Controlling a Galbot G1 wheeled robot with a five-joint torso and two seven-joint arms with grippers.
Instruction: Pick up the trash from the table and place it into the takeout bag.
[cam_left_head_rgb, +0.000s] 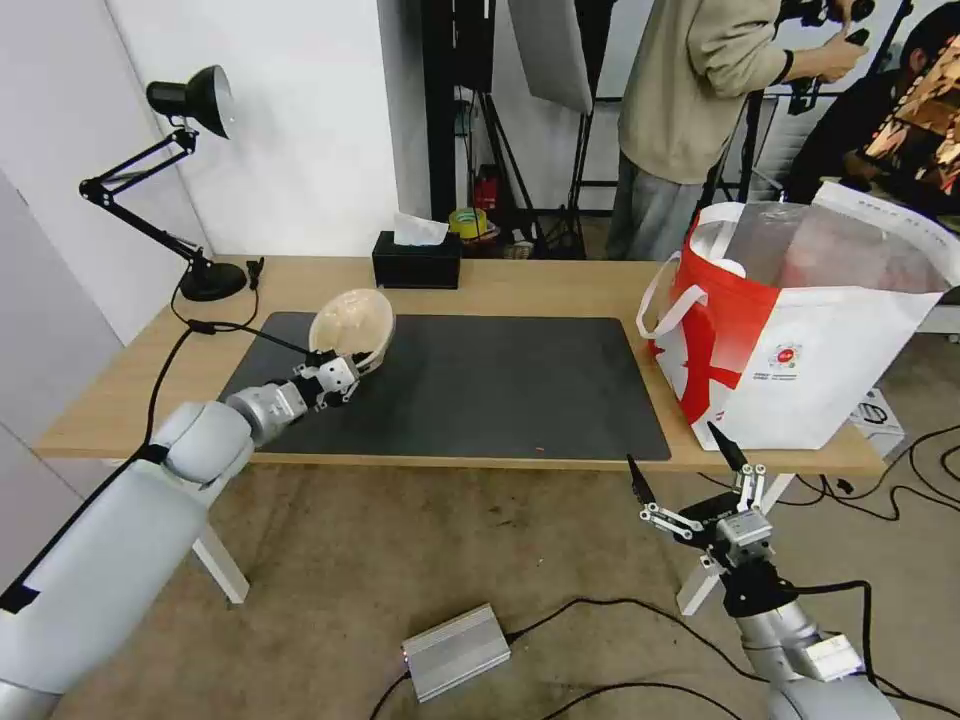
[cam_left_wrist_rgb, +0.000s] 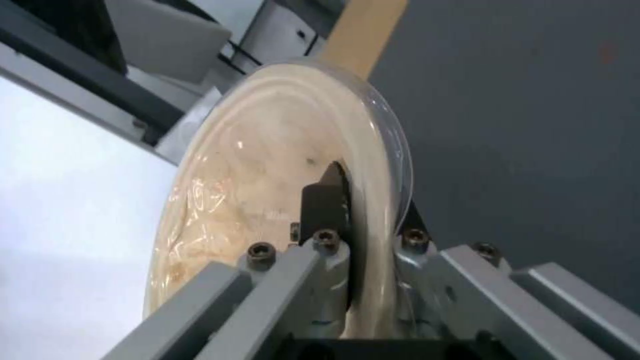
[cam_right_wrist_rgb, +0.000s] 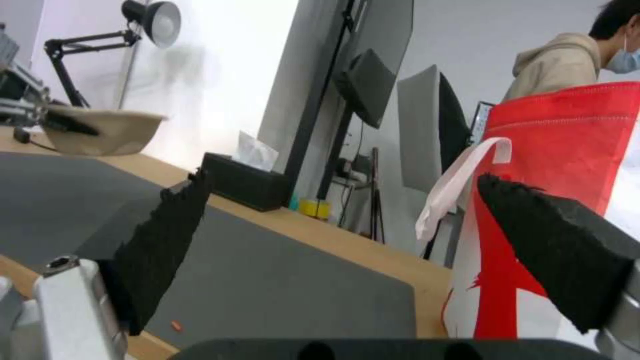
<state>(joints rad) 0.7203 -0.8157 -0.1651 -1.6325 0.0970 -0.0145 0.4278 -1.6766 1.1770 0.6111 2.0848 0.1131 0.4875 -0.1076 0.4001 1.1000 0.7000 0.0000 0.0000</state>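
Bowl (cam_left_head_rgb: 352, 322) gripped at rim by left hand (cam_left_head_rgb: 338, 372), tilted, lifted over mat's left end on table (cam_left_head_rgb: 520, 285).
Carry step: next needs long reach w/ bowl to bag (cam_left_head_rgb: 800, 330) at far right; right hand (cam_left_head_rgb: 690, 470) open, idle just off table's near edge, above table height.

Bright, even room light; soft shadows; wrist views blurry up close.

The bowl (cam_left_head_rgb: 352, 325) looks like thin beige plastic with a glossy, clear-filmed inner face. The left gripper (cam_left_head_rgb: 338, 378) is brushed metal with bolt heads, and the right gripper (cam_left_head_rgb: 690, 465) carries rough, matt black foam pads (cam_right_wrist_rgb: 163, 240). The table (cam_left_head_rgb: 540, 285) is smooth light wood under a matt dark grey mat (cam_left_head_rgb: 480, 385). The bag (cam_left_head_rgb: 800, 330) is woven red-and-white fabric with shiny silver lining.
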